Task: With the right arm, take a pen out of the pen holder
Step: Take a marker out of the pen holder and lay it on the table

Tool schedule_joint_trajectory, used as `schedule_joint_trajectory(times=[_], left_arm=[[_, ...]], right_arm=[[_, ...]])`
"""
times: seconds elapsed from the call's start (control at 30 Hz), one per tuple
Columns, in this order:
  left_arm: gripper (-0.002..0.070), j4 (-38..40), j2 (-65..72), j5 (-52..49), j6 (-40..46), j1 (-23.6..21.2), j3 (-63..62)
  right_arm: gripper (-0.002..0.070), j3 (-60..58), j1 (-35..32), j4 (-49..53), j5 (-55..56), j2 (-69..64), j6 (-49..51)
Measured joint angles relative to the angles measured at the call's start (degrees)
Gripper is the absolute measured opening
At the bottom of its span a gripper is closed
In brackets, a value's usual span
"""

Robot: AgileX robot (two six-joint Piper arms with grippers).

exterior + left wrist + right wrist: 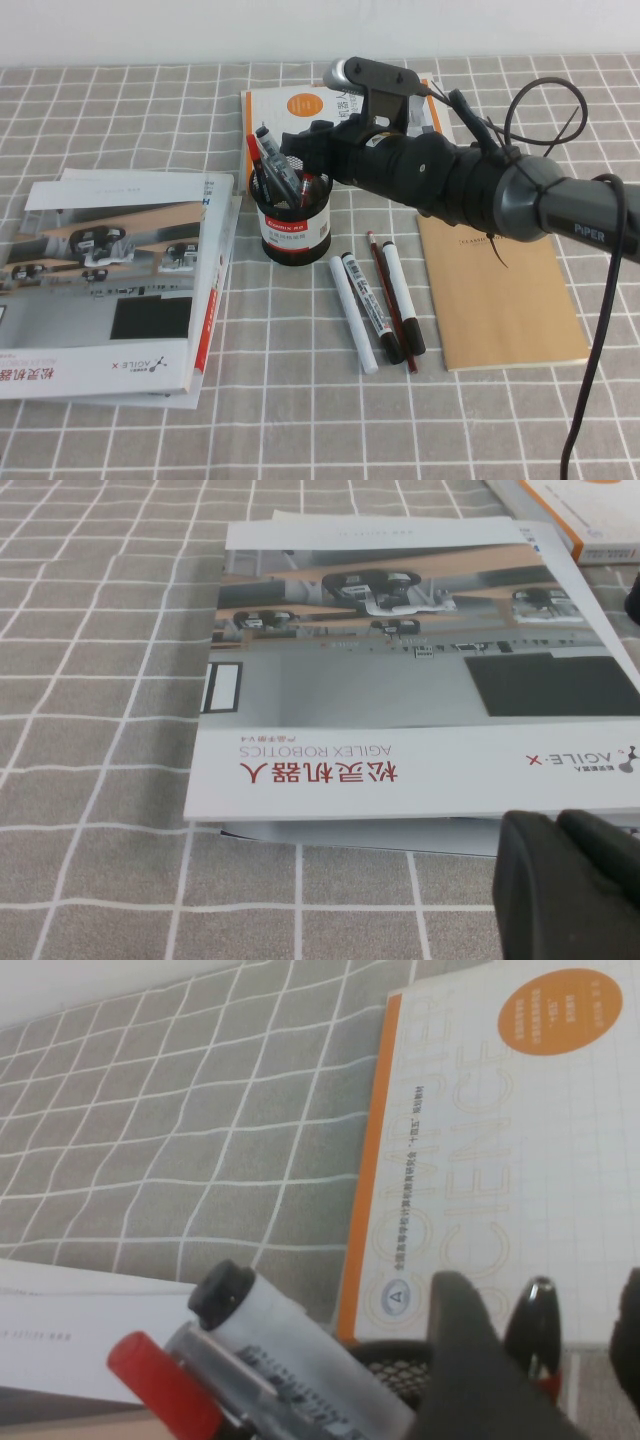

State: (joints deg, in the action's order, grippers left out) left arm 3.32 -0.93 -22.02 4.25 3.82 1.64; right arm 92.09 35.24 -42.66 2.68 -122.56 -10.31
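A black mesh pen holder [290, 228] stands mid-table with a grey marker [276, 157], a red-capped pen [254, 160] and a black-capped red pen [306, 186] in it. My right gripper [308, 150] hangs right over the holder, open. In the right wrist view its fingers [460, 1340] stand on either side of the black-capped pen [538, 1325], with a gap on the far side; the holder rim [395, 1360], grey marker [285, 1345] and red cap [160, 1380] lie beside it. My left gripper [558, 822] shows only in the left wrist view, shut, low over the cloth by the booklet [400, 680].
Several pens [380, 305] lie on the checked cloth to the right of the holder. A brown notebook [495, 290] is under the right arm. An orange-and-white book [320, 105] lies behind the holder, and a stack of booklets [100, 280] fills the left.
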Motion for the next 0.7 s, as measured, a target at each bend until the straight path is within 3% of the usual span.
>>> schedule_joint_trajectory(times=[0.43, 0.7], left_arm=[[-0.0003, 0.00, 0.00, 0.00, 0.00, 0.00, 0.00], [-0.0003, 0.00, 0.00, 0.00, 0.00, 0.00, 0.00]], right_arm=[[0.0071, 0.00, 0.00, 0.00, 0.53, 0.00, 0.00], [0.0055, 0.12, 0.00, 0.00, 0.53, 0.00, 0.00]])
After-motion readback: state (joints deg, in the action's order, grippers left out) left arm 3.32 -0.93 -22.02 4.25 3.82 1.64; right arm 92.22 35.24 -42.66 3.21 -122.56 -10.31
